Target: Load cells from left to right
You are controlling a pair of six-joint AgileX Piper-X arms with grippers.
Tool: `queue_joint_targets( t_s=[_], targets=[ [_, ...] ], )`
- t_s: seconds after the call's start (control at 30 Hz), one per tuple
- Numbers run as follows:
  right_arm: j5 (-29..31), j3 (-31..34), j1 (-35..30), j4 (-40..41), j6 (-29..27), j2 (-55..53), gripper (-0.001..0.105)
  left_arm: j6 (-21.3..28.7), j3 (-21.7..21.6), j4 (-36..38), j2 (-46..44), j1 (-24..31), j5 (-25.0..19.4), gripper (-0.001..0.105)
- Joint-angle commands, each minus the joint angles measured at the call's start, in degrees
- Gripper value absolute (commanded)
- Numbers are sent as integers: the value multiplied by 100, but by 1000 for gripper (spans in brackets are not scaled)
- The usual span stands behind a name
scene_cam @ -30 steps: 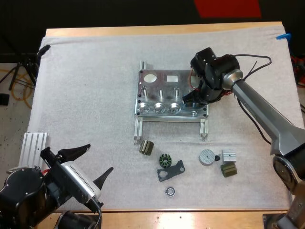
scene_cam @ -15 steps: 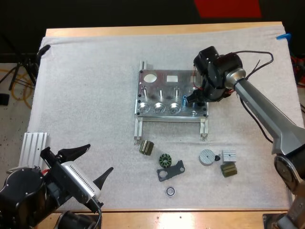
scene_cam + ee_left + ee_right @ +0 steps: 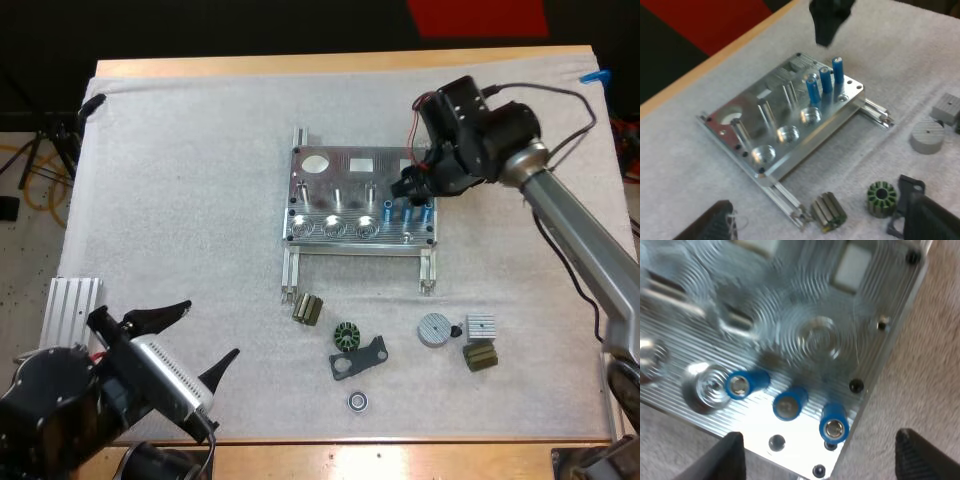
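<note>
Cells [image 3: 407, 213], three bright blue cylinders, stand upright in a tight row at the 3 o'clock end of the near edge of the metal fixture [image 3: 338, 172], close to the middle of the mat [image 3: 180, 200] in the high view. My right gripper [image 3: 415, 187] hangs just beyond them at their 12 o'clock, so they lie at 6 o'clock from its jaws, almost beneath. My left gripper [image 3: 195, 343] sits well apart at the table's 7 o'clock corner, jaws spread wide and empty, with the cells off toward its 1 o'clock. The right arm is plainly the nearer one. Three round pockets [image 3: 332, 228] at 9 o'clock of the cells look empty. In the left wrist view the cells show as slim, smooth cylinders with pale metal caps. Their long axes are vertical and they stand just beside one another. The right gripper is above and just behind the end one without touching it. In the right wrist view I look nearly straight down on their capped ends. My own fingers [image 3: 722, 460] stand wide apart on either side of the row, clear of every cell and holding nothing. I judge that any grasp must come straight down along that vertical axis.
</note>
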Motion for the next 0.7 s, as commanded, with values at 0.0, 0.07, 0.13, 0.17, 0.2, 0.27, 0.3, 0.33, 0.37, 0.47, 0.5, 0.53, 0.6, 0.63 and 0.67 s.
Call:
queue_joint_targets(
  t_s=[0.0, 0.07, 0.13, 0.17, 0.2, 0.27, 0.3, 0.33, 0.37, 0.47, 0.5, 0.53, 0.6, 0.63, 0.67],
  targets=[
    [-71, -55, -27, -165, -157, -272, 62, -21, 5, -136, 148, 9, 146, 67],
    [0, -55, -27, -288, -245, -503, 62, -23, 5, -278, 367, 9, 271, 67],
    [61, -55, -27, -341, -297, -666, 62, -23, 5, -427, 536, 9, 271, 67],
    [152, -55, -27, -383, -371, -775, 62, 74, 5, -516, 626, 9, 271, 67],
    [196, -55, -27, -401, -418, -822, 62, 139, 5, -607, 670, 9, 271, 67],
    [399, -55, -46, -514, -587, -971, 62, 243, 5, -965, 861, 9, 170, 67],
    [429, -55, -62, -561, -625, -1003, 62, 232, 5, -1041, 922, 9, 103, 67],
    [415, -55, -107, -634, -646, -1060, 62, 201, 5, -1251, 1061, 9, -149, 67],
    [317, -55, -177, -696, -645, -1115, 62, 192, 5, -1439, 1206, 9, -343, 67],
    [61, -55, -399, -864, -645, -1246, 62, 158, 5, -1776, 1621, 173, -465, 67],
    [64, -55, -460, -889, -645, -1262, 62, 156, 5, -1862, 1720, 230, -465, 67],
    [63, -55, -599, -927, -628, -1285, 62, 145, 5, -1968, 1878, 366, -465, 67],
    [63, -55, -811, -931, -627, -1338, 62, -179, 5, -2176, 2136, 597, -465, 67],
    [63, -55, -983, -918, -627, -1388, 62, -485, 5, -2323, 2275, 794, -453, 67],
    [63, -23, -1149, -907, -627, -1460, 62, -722, 5, -2442, 2391, 996, -409, 67]
  ],
)
